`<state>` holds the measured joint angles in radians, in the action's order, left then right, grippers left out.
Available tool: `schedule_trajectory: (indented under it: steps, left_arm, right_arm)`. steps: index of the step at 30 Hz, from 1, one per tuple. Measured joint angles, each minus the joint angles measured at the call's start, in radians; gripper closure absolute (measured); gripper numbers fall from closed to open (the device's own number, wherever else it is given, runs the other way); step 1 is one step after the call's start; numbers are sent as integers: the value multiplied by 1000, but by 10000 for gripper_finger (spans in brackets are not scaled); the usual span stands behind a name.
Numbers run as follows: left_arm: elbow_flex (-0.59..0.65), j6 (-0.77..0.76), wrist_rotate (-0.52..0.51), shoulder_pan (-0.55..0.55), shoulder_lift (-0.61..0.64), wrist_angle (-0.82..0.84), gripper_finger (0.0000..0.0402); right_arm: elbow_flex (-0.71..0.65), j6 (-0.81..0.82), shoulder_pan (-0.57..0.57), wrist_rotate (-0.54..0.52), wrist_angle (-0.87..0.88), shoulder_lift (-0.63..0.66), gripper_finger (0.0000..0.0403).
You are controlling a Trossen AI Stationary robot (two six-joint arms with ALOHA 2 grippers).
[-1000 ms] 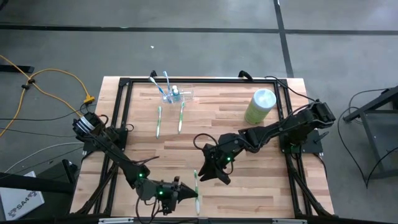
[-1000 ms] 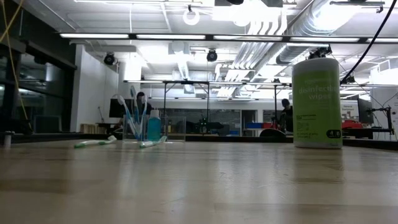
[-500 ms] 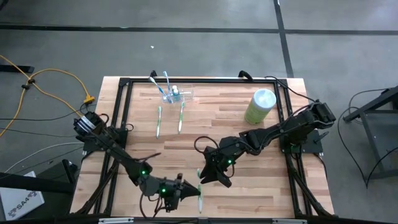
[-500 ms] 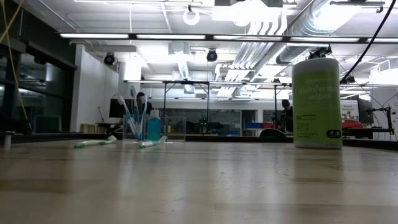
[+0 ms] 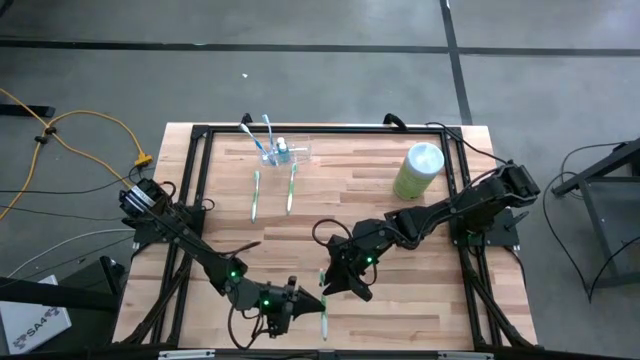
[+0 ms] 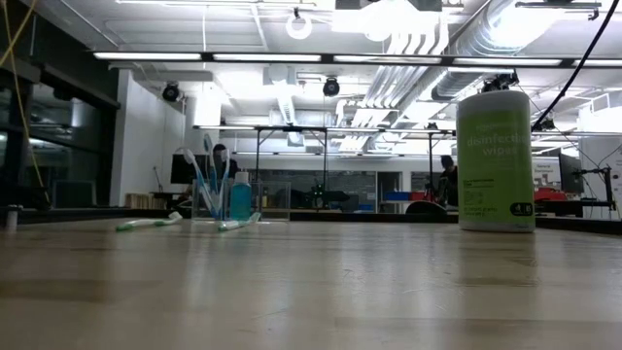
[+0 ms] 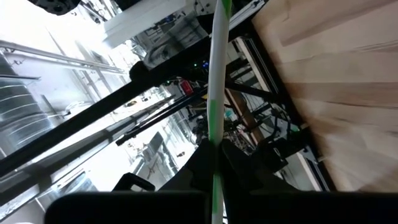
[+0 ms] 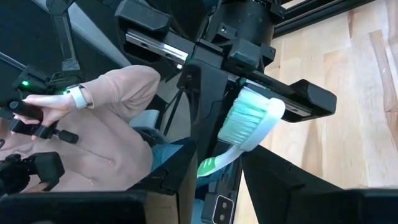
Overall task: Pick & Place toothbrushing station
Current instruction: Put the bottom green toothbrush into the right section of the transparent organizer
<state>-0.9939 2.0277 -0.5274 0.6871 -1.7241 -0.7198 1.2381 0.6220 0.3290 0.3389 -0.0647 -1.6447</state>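
Clearly light, brittle thing: toothbrushing station, clear plastic holder, upper left of counter in high view; best gripped by rim. Left gripper, lower centre, jaws clamped on green toothbrush. Right gripper just beside; jaws part-apart around brush head, contact unclear. Holder's walls nearly invisible.

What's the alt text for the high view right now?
Overhead: both grippers meet near the table's front edge around a green-and-white toothbrush, the left gripper shut on it, the right gripper at its head. At the back stand a clear holder with brushes, two loose toothbrushes and a green canister.
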Motion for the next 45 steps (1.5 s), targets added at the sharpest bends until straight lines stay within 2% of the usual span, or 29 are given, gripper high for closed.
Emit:
schedule_trajectory:
  steps: [12, 25, 33, 45]
  left_arm:
    - [0, -7, 26, -15, 0, -7, 399]
    - [0, -8, 32, -15, 0, -3, 399]
    - [1, -19, 31, -15, 0, 4, 391]
    - [1, -183, 30, -5, -1, 5, 345]
  right_arm:
    - [0, -1, -3, -19, 0, 0, 291]
    - [0, -13, -3, -18, 0, 0, 390]
    - [0, 3, -3, -20, 9, 0, 393]
    - [1, 2, -2, -26, 33, 0, 395]
